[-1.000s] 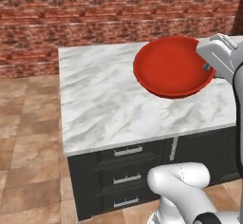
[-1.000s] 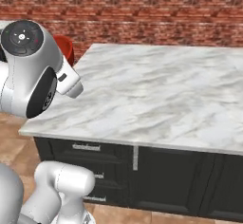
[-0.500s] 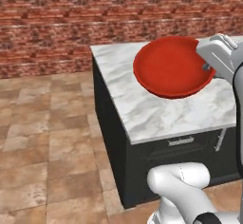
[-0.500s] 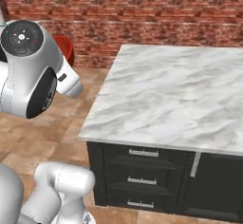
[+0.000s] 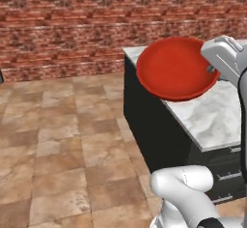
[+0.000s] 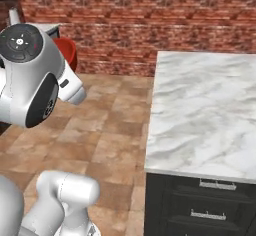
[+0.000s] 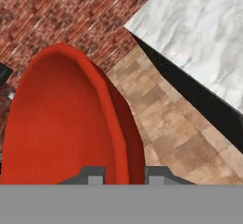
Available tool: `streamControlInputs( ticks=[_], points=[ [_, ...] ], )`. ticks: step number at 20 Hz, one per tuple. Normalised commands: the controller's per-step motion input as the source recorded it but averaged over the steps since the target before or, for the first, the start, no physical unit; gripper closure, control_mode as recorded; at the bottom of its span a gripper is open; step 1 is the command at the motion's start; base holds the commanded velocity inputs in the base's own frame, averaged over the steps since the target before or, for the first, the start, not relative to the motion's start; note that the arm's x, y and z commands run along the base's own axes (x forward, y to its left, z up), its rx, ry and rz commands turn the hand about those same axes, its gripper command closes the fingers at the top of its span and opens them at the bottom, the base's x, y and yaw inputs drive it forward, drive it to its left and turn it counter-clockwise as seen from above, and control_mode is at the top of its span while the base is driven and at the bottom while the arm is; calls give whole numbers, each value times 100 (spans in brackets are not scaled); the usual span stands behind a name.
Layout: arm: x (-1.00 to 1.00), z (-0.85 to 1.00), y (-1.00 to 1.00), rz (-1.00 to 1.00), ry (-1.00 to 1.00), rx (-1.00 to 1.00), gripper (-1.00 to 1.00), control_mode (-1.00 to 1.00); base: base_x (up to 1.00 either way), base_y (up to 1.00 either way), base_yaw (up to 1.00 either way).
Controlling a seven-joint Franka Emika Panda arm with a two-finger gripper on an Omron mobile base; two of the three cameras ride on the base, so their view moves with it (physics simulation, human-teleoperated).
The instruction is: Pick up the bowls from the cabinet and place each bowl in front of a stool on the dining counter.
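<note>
Tool (image 7: 124, 176) is seen clamped on the rim of the red bowl (image 7: 61, 123), one dark fingertip inside the wall and one outside it, as the hand view shows. The bowl is held up in the air, clear of any surface; in the left base view it (image 5: 174, 67) is tilted, its hollow turned toward the camera, and it is carried by the white hand at its right edge. In that view it is seen in front of the far left corner of a white marble bench (image 5: 212, 113), though whether it is truly above the slab or beside it cannot be told from there. In the right base view a sliver of the bowl (image 6: 67, 52) is seen behind the arm, over the tiled floor (image 6: 107, 130), well apart from the marble bench (image 6: 205, 112) on black drawer units (image 6: 210, 210). A brick wall (image 6: 150, 25) is seen beyond.
</note>
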Motion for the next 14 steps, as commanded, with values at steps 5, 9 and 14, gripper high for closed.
streamControlInputs(
  ticks=[5, 9, 14],
  points=[
    [0, 0, 0, 0, 0, 0, 100, 100, 100, 100, 0],
    [0, 0, 0, 0, 0, 0, 100, 100, 100, 82, 5],
    [0, 0, 0, 0, 0, 0, 100, 100, 100, 64, 10]
  ],
)
